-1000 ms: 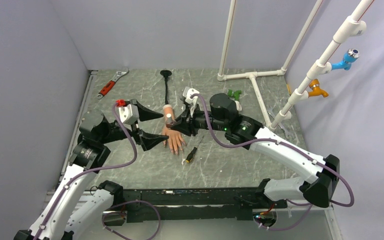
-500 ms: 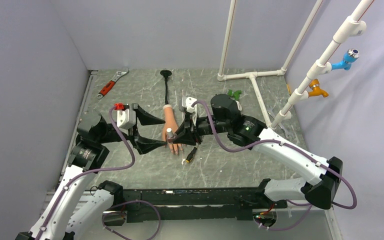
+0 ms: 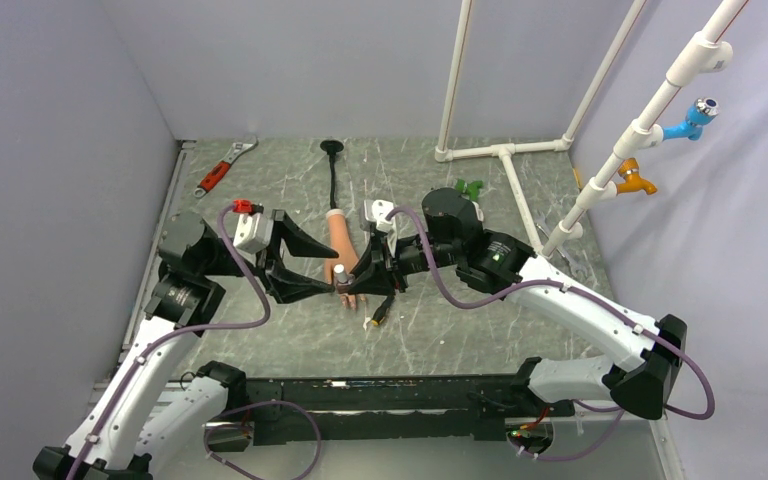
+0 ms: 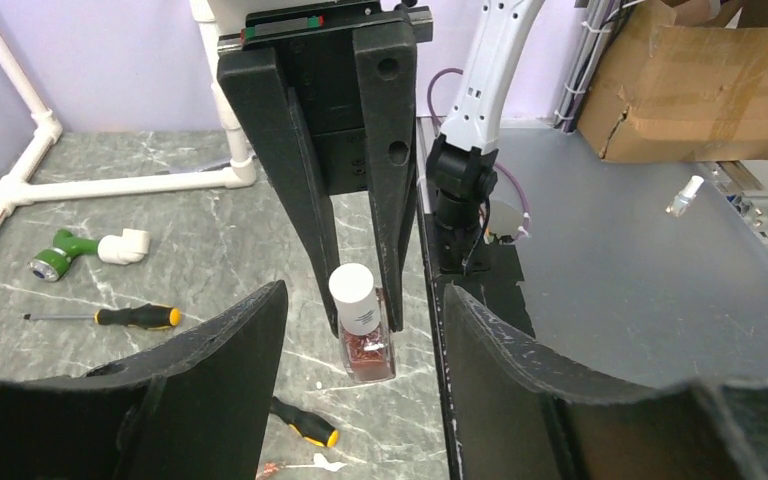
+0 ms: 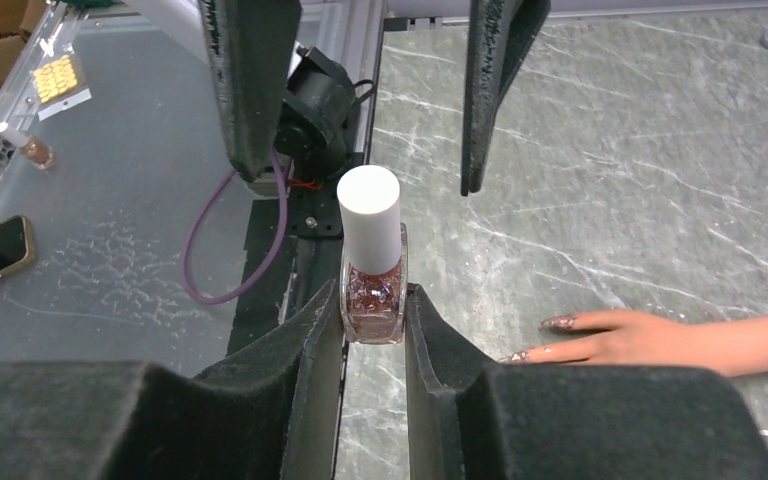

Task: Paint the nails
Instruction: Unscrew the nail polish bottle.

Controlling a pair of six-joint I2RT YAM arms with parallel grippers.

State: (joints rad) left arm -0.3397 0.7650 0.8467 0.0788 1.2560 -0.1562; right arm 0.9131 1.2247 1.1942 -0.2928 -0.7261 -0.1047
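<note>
Top view: my left gripper (image 3: 334,272) and right gripper (image 3: 352,280) met tip to tip over the mannequin hand (image 3: 337,232), which lay palm down on the table (image 3: 460,320) with its finger ends showing past my jaws. Left wrist view: my left fingers stood apart on either side of the white cap (image 4: 352,285), touching neither side, while the right fingers were clamped on the glass of the polish bottle (image 4: 365,350) below it. In my judgement the step was uncapping. The left pads should close squarely on the cap alone, above the glass shoulder, then turn about the cap's own axis while the right holds the bottle upright. Right wrist view: the bottle sat upright between my right fingers. Just beside it, two of the nails (image 5: 563,322) showed on the table, and the rest were cut off behind my right finger. I could not judge whether polish was on them. The brush was hidden inside the cap. The bottle was held clear of the table.
</note>
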